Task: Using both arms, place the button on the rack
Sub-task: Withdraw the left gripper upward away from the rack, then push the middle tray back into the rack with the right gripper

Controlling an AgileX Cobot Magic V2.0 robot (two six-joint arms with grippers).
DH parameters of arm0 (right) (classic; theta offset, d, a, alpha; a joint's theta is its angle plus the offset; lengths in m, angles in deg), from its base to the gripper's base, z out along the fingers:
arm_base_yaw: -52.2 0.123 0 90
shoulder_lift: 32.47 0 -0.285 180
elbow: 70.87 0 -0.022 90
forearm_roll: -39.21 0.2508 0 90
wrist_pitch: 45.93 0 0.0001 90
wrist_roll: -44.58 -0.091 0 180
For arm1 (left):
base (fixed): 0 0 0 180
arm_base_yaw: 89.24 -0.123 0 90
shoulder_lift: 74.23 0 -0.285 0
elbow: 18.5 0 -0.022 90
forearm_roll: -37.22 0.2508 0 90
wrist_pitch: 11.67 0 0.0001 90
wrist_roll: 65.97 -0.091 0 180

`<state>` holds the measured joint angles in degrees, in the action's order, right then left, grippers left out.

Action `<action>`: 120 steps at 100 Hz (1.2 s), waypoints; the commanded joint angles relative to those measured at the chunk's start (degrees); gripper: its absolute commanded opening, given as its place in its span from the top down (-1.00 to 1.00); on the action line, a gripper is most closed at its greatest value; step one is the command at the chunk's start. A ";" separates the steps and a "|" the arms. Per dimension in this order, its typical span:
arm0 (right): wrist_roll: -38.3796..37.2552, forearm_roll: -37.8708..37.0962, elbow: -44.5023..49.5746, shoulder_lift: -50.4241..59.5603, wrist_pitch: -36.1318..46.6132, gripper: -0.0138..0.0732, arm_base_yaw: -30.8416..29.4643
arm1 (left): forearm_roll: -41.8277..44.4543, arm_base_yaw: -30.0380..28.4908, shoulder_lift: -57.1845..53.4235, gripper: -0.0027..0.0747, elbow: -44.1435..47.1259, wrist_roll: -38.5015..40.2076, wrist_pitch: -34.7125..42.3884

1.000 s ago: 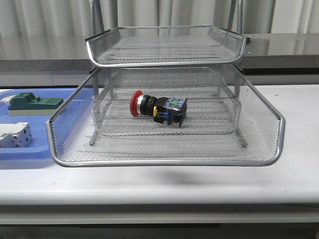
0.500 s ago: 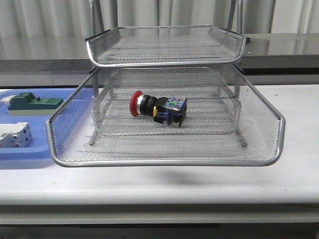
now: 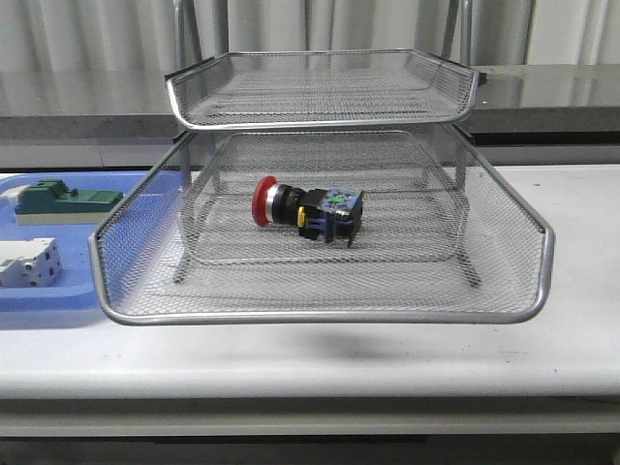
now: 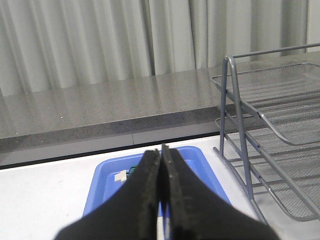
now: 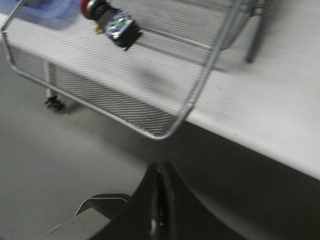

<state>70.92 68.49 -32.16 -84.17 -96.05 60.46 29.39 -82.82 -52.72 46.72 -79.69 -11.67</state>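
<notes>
I see rack (image 3: 320, 291): silver wire mesh, shiny metal rim. Button (image 3: 308, 210): glossy red cap, black plastic body. Table (image 3: 572, 339): smooth matt white.

The front camera is facing the rack (image 3: 320, 184) closely at table level; both wrist cameras are looking from either side, sharing that rack (image 4: 270, 125) (image 5: 165, 65).

— How many buttons?
— One button (image 3: 307, 212), lying in the rack (image 3: 320, 315).
— And racks?
— One rack; two mesh tiers show plainly, the pulled-out one and the one above it (a third I cannot make out for sure).
— Blocks?
— At least three: one green block (image 3: 64, 201) and at least two white blocks (image 3: 29, 263), all in the one blue tray (image 3: 48, 315).
— Grippers?
— Two, the left gripper (image 4: 161, 170) and the right gripper (image 5: 159, 200).
</notes>
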 commanded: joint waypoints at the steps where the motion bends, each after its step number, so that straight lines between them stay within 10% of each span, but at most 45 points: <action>1: 10.00 8.27 -1.90 -5.13 3.24 0.84 0.84 | -0.58 -0.18 0.42 0.98 -1.70 0.63 4.80; 73: 26.91 3.72 -1.90 -32.56 21.83 0.82 27.87 | -0.58 -0.18 0.42 0.98 -1.70 0.63 4.80; 120: 26.91 -2.18 -9.23 -42.75 30.05 0.82 29.71 | -0.58 -0.18 0.42 0.98 -1.70 0.63 4.80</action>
<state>97.52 68.05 -37.66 -126.97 -70.92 90.72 29.39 -82.82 -52.72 46.72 -79.69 -11.67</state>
